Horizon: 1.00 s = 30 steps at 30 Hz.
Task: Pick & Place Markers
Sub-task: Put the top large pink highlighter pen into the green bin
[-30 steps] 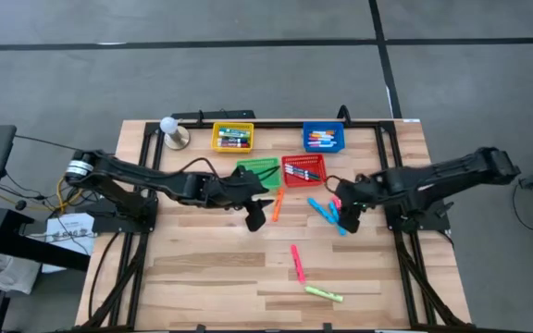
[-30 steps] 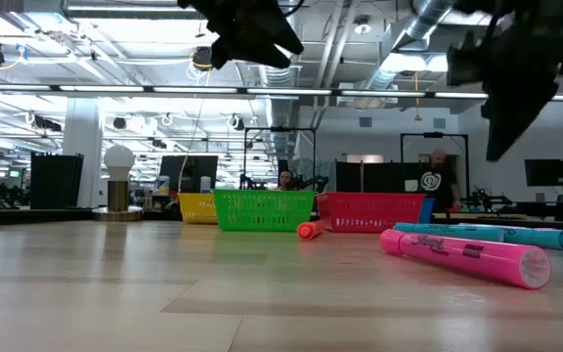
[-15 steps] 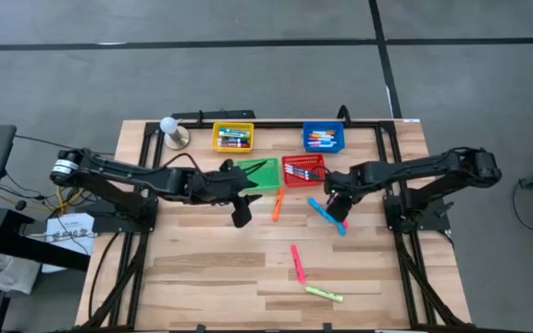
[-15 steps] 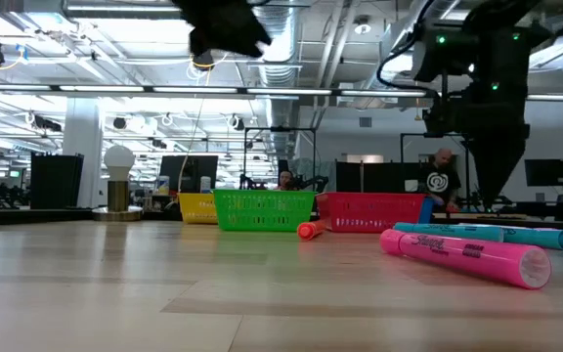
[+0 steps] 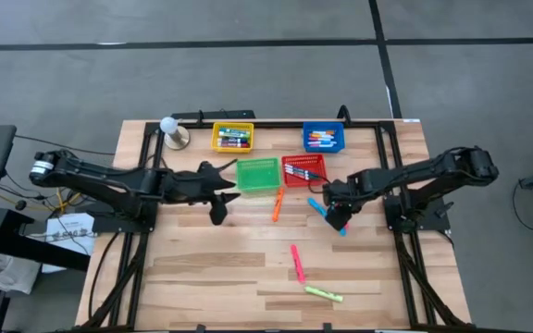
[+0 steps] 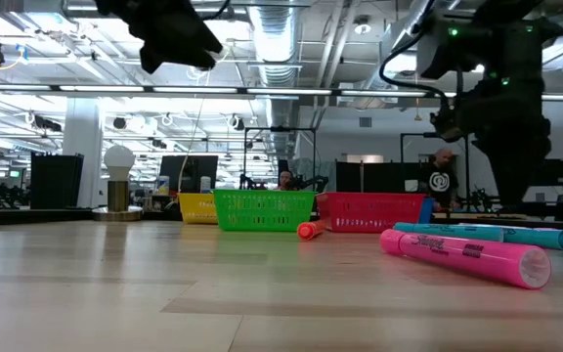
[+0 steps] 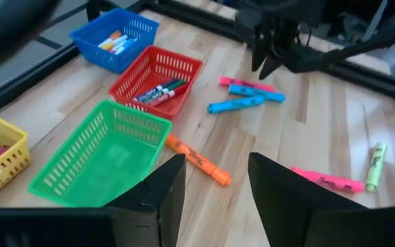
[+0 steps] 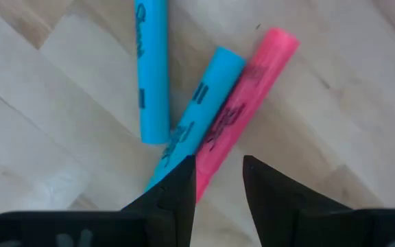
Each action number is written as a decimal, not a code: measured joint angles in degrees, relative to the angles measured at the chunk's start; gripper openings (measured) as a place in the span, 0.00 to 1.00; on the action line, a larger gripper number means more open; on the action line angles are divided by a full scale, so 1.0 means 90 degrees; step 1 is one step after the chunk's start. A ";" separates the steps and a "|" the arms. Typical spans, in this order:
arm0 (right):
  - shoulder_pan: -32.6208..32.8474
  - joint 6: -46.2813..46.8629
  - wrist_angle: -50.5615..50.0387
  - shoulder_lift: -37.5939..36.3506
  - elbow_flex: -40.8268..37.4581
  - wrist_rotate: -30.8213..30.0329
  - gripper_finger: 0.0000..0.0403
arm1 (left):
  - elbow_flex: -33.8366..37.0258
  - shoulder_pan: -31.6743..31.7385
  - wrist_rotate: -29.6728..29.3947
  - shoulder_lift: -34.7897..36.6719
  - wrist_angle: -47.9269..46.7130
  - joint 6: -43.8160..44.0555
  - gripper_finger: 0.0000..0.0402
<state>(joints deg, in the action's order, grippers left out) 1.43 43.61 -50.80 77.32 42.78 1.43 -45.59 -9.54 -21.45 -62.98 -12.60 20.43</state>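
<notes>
- Since a second ago, I am seeing the left claw [image 5: 218, 213] pulling back from beside the orange marker [image 5: 277, 205] toward the left side of the surface [image 5: 202, 277]; the right claw [image 5: 337, 217] has come down lower and is now hanging right over the clustered markers.
- The left claw is standing spread and carrying nothing, looking across at the baskets.
- The right claw is also parted, with nothing pinched; its fingers [image 8: 166, 195] are bracketing the end of the pink marker [image 8: 242, 110], which is lying against a light-blue marker [image 8: 197, 116], with a second light-blue marker [image 8: 149, 68] just beside.
- The yellow basket [image 5: 232, 137], blue basket [image 5: 324, 139] and red basket [image 5: 303, 169] are already holding markers; the green basket [image 5: 258, 175] is looking empty.
- Still loose on the surface, I am counting six: the orange one near the green basket, the cluster of three, another pink marker [image 5: 297, 263] and a yellow-green marker [image 5: 323, 294] nearer the front.
- I am judging the sort as well past halfway, with the right arm about to take the pink one.
</notes>
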 joint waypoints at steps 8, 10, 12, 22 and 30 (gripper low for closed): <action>0.0443 0.1031 0.0367 -0.0003 -0.0384 0.0036 0.27 | 0.0284 0.0000 0.0000 0.0508 0.0071 -0.0040 0.39; 0.0523 0.1219 0.0353 -0.0003 -0.0425 0.0014 0.27 | 0.0285 0.0000 0.0001 0.0516 0.0090 -0.0089 0.39; 0.0565 0.1353 0.0405 -0.0005 -0.0425 -0.0036 0.27 | 0.0285 0.0000 0.0002 0.0525 0.0077 -0.0111 0.39; 0.0575 0.1390 0.0583 0.0362 -0.0420 -0.0175 0.27 | 0.0285 0.0000 0.0002 0.0515 0.0114 -0.0124 0.39; 0.0575 0.1375 0.0653 0.0884 -0.0409 -0.0176 0.27 | 0.0285 0.0000 0.0002 0.0515 0.0170 -0.0124 0.39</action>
<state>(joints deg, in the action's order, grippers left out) 6.61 55.98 -44.92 85.28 39.11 -0.15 -43.03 -9.54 -21.43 -58.35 -11.07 19.31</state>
